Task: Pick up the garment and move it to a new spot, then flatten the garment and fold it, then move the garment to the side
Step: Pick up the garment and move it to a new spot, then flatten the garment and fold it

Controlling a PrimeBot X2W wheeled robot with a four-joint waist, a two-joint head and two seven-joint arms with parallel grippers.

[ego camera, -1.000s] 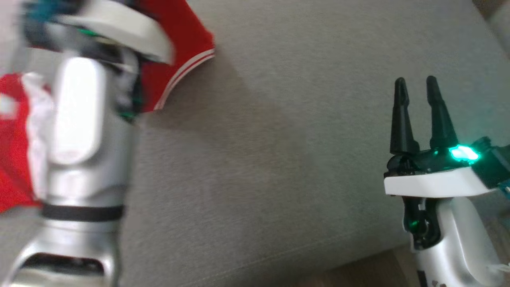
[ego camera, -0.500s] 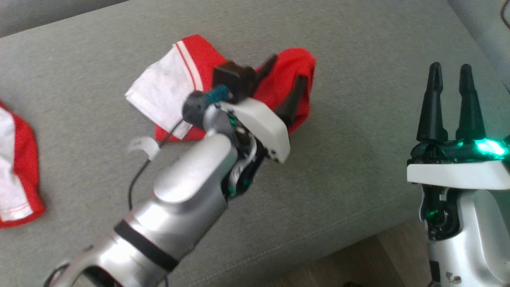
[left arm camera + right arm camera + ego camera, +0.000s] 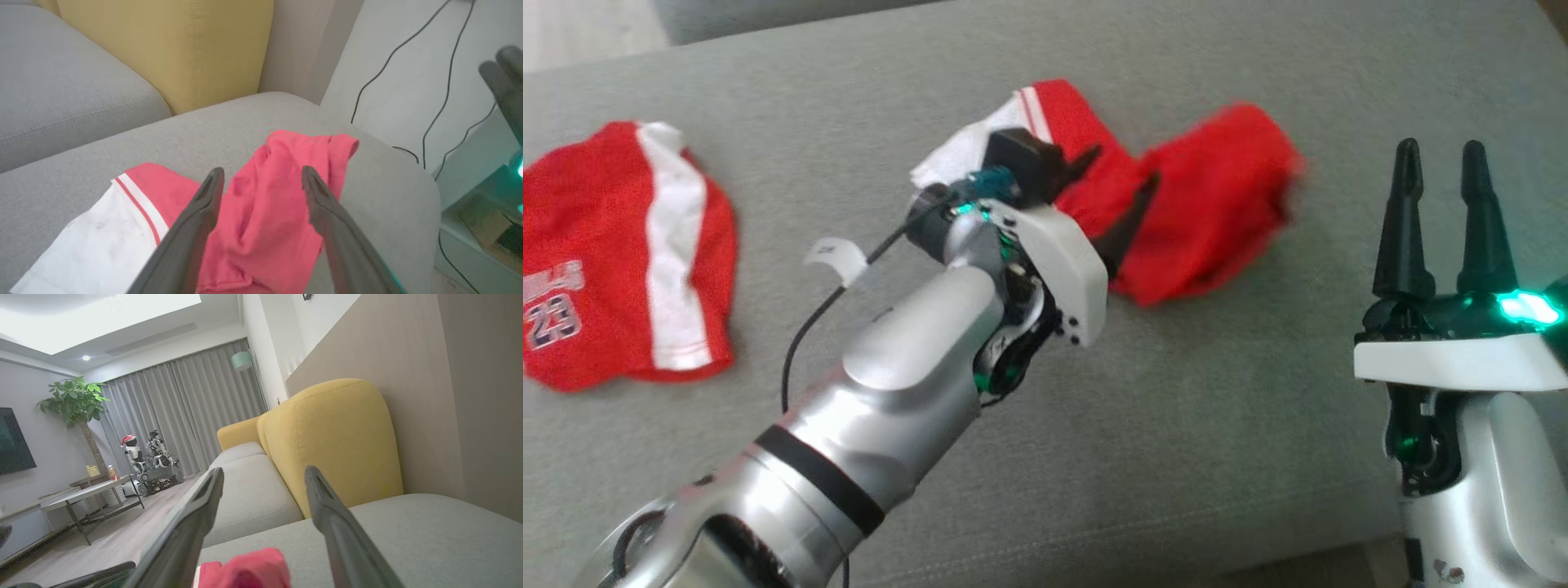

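Left claw (image 3: 1125,163) stands open over the garment (image 3: 1217,204), its two dark fingers spread apart with nothing pinched between them; in the left wrist view the same claw (image 3: 262,169) frames red cloth in the gap between its fingers, and whether the tips touch the cloth cannot be told; the garment (image 3: 269,212) is a crumpled red piece with a white panel edged in thin red and white stripes, lying on the grey sofa seat (image 3: 1176,408) toward its far side, roughly midway from left to right; its white panel is at the left end, and its bunched red end, blurred in the head view, is at the right; the right claw (image 3: 1438,147) hovers at the near right, well apart from the garment, fingers parted and holding nothing; in the right wrist view that claw (image 3: 263,469) shows its open gap, with a bit of the red garment (image 3: 249,567) low between the fingers; a second garment (image 3: 605,245), red with a white stripe and the number 23, lies at the left of the seat, well apart from the first; a yellow cushion (image 3: 163,49) stands behind the seat.
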